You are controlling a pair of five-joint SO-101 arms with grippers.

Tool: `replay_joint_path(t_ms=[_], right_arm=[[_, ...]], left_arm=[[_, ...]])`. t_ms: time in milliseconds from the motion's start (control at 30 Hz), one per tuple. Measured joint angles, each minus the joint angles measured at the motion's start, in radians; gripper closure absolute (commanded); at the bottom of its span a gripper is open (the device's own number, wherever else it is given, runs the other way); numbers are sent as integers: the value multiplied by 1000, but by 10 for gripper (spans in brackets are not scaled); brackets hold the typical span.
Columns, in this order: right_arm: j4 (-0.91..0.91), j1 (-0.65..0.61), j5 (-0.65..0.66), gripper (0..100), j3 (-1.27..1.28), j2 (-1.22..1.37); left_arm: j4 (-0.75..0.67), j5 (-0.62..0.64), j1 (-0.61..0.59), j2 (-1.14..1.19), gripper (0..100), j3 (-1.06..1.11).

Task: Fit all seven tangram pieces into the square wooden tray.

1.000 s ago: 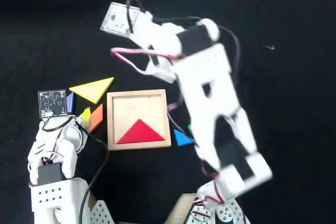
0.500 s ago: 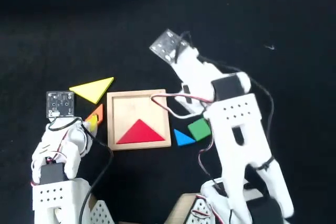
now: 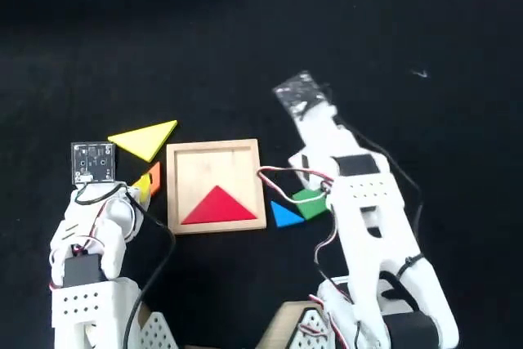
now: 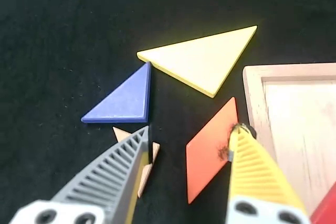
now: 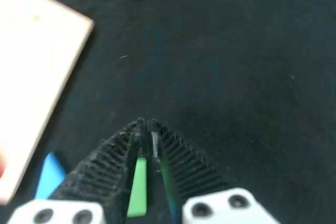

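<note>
The square wooden tray [image 3: 255,181] holds a red triangle [image 3: 216,206]. My left gripper [image 4: 191,129] hangs open just left of the tray. Its yellow finger [image 4: 247,161] is over the orange parallelogram [image 4: 207,150], and its grey finger [image 4: 118,174] covers part of a small pale triangle [image 4: 153,153]. Beyond them lie a blue triangle [image 4: 126,102] and a large yellow triangle [image 4: 202,61]. Right of the tray sit a small blue triangle [image 3: 285,215] and a green square [image 3: 309,202]. My right gripper [image 5: 145,125] is shut above the green square [image 5: 138,187], apart from it.
The black tabletop stretches wide behind and to the right of the tray. The right arm's body [image 3: 364,202] rises over the area just right of the green square. Cables [image 3: 282,176] run from it near the tray's right edge.
The right arm has swung back from beyond the tray's far side to its right, coming down above the green square. The left arm shifted slightly toward the tray.
</note>
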Motion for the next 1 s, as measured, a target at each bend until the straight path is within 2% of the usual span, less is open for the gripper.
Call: replay_joint_path(t_ms=[167,267,500,600,800,1000], right_arm=[[-242,77,-83,986,140,0],[-293,83,-91,986,160,0],[-315,81,-91,986,181,0],[-315,81,-91,986,189,0],[-315,81,-91,986,189,0],[-315,81,-91,986,189,0]], left_arm=[[0,0,-5,0,755,0],[0,0,-5,0,755,0],[11,0,-6,2,755,-11],[87,0,-14,2,752,-94],[253,-32,80,2,754,-298],[298,-75,97,89,754,-446]])
